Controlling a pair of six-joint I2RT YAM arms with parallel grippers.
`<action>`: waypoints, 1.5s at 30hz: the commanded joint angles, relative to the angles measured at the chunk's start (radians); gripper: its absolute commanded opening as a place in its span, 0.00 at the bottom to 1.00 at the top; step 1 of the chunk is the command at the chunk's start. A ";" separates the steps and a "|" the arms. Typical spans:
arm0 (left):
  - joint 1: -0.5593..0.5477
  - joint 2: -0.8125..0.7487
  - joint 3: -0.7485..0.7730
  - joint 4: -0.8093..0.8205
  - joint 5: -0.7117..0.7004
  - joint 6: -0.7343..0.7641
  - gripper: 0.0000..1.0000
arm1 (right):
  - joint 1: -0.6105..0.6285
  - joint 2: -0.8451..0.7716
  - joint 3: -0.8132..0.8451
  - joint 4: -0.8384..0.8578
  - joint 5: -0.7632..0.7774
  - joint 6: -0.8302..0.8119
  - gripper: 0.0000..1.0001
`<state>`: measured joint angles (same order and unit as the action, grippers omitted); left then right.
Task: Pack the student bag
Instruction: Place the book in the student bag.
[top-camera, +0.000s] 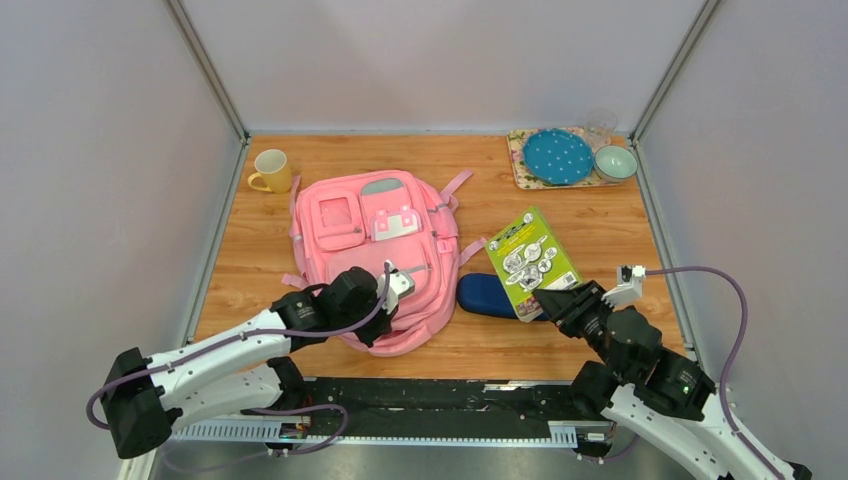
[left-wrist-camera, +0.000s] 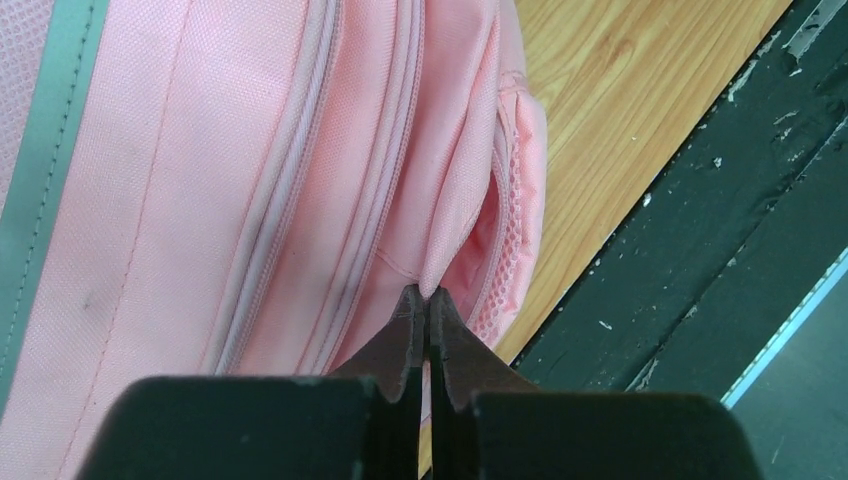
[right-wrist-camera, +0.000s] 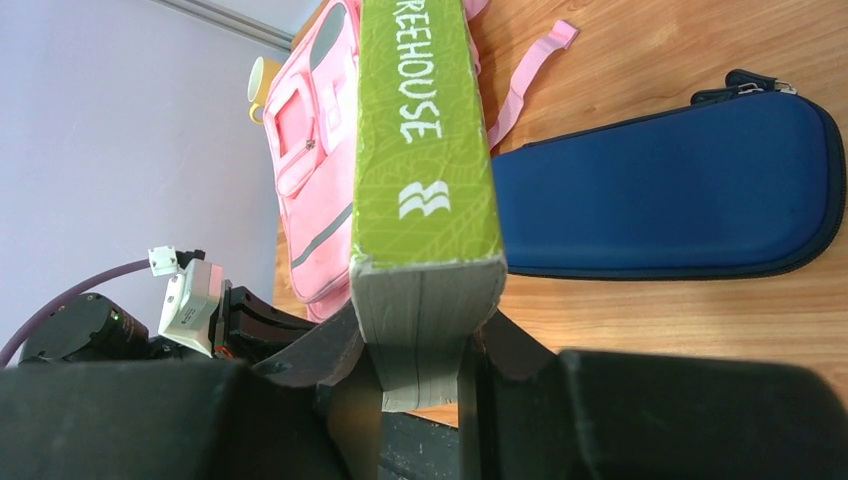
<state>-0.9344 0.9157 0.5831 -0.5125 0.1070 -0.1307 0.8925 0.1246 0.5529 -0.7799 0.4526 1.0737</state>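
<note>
Three pale walls box in a wooden worktop; open wood runs along its far edge between a yellow mug and a tray. Left of centre lies the pink student bag, flat, with grey strips and front pockets. The left pincer is pressed together at a fabric fold on its near edge. The right pincer clamps a green book.
</note>
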 joint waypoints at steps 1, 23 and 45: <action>-0.003 0.000 0.003 0.037 -0.038 -0.009 0.00 | 0.000 -0.025 0.012 0.125 0.001 0.014 0.00; -0.003 0.057 0.445 0.229 -0.305 -0.066 0.00 | 0.000 -0.106 -0.068 0.160 -0.311 0.195 0.00; -0.003 -0.029 0.319 0.301 -0.199 -0.155 0.00 | -0.001 0.583 -0.274 1.248 -0.493 0.483 0.00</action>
<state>-0.9340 0.9310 0.8886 -0.3553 -0.1448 -0.2493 0.8909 0.5900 0.2489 0.1028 -0.0368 1.4746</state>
